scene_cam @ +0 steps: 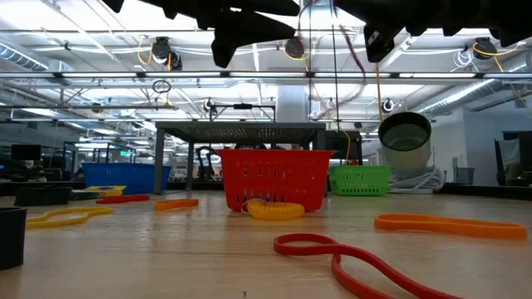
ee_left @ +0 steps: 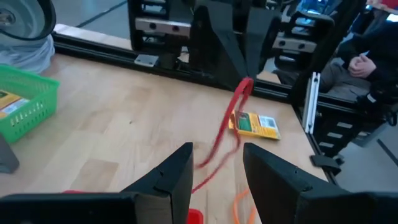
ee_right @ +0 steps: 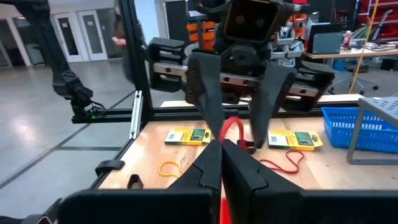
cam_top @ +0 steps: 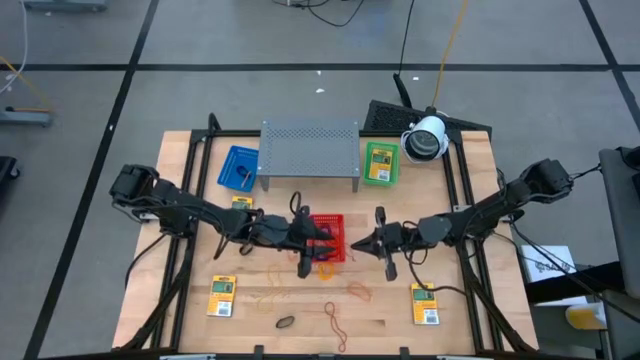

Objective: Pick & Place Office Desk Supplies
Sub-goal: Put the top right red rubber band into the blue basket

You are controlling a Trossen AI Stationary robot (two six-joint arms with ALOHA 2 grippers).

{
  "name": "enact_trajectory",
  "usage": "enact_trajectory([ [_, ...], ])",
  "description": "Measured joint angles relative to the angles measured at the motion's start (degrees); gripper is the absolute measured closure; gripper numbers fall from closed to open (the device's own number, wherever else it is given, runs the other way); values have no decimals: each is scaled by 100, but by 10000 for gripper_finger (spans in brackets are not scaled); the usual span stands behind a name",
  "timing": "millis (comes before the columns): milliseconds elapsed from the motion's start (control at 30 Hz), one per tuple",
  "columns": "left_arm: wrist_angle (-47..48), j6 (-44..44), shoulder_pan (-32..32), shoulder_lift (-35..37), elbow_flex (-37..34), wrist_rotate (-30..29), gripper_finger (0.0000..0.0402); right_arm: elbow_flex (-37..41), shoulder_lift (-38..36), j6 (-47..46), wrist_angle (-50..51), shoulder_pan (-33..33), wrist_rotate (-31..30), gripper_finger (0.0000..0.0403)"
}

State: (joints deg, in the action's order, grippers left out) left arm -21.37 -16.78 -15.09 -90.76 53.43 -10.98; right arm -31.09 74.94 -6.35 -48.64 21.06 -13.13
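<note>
One of two grippers holds a red rubber band [ee_left: 229, 127] above the red basket [cam_top: 329, 237].

The right gripper [cam_top: 381, 243] pinches the band tight; the left gripper [cam_top: 304, 243] stands parted near it. The green basket [cam_top: 379, 164] holds a yellow-and-green packet [ee_left: 7, 103]; the blue basket [cam_top: 238, 168] holds something dark, perhaps bands.

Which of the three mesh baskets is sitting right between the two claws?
The red mesh basket at the table's middle. The blue mesh basket and green mesh basket sit farther back, flanking the grey perforated metal rack.
</note>
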Motion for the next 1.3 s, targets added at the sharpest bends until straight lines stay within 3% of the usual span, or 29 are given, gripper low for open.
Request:
enact_trajectory([
  [500, -7, 14, -6, -1, 0, 55, 254, -13, -2, 45, 123, -34, -2, 403],
  [667, 22, -11, -6, -2, 0, 79, 254, -15, -7, 103, 873, -37, -3, 393],
  [967, 56, -19, -17, -1, 0, 218, 254, -13, -35, -719, 3191, -202, -2, 323],
  [1300, 79, -35, -17, 0, 0, 216, 254, 247, -4, -970, 3169, -70, 160, 225],
])
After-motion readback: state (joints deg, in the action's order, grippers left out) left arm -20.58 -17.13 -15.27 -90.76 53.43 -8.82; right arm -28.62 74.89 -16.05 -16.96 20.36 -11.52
